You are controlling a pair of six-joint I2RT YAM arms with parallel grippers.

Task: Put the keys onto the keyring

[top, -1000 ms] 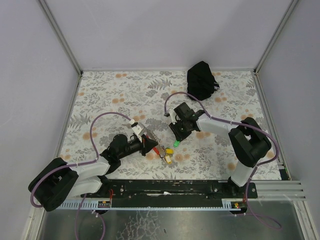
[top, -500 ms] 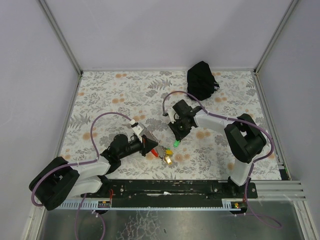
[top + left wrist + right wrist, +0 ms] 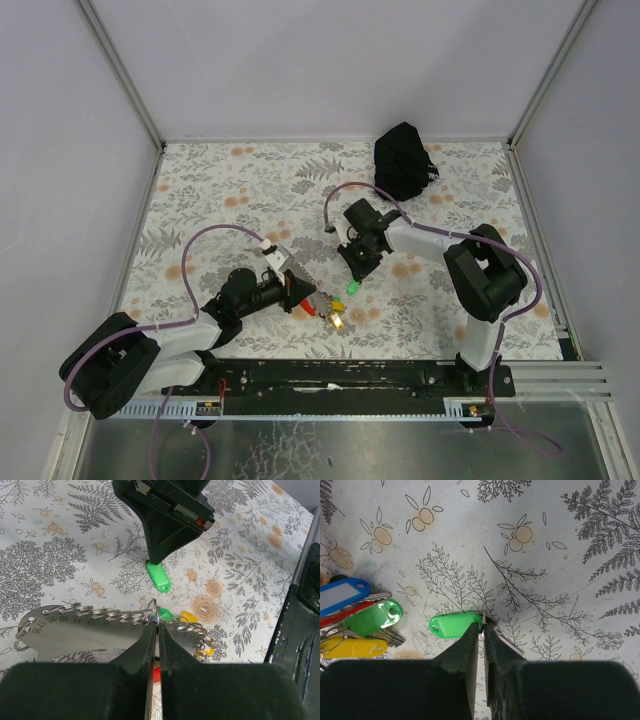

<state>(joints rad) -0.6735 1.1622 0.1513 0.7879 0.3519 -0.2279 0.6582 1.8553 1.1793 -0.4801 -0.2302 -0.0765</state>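
Green key [image 3: 452, 625] is pinched at its metal end by the right end effector [image 3: 483, 625]. Its fingers are pressed together just right of the oval tag, at the centre of the right wrist view. The tag appears to lie flat on the tabletop [image 3: 560, 540]. The left end effector [image 3: 155, 622], low in the centre of the left wrist view, is closed on the keyring [image 3: 115, 615] where chain meets ring. A silvery numbered plate [image 3: 75, 632] is seen to its left, and yellow and green tags to its right. In the top view the two tips are near each other at lower centre, not touching. A blue tag [image 3: 342, 594] lies among the bunch at the left edge of the right wrist view; whether it is threaded cannot be told.

Only a thin sliver of the key is gripped, so it could twist or slip out when lifted. No opened gap is visible in the ring, so the key might be pushed against closed wire and the bunch dragged. A collision between the close tips is also possible.
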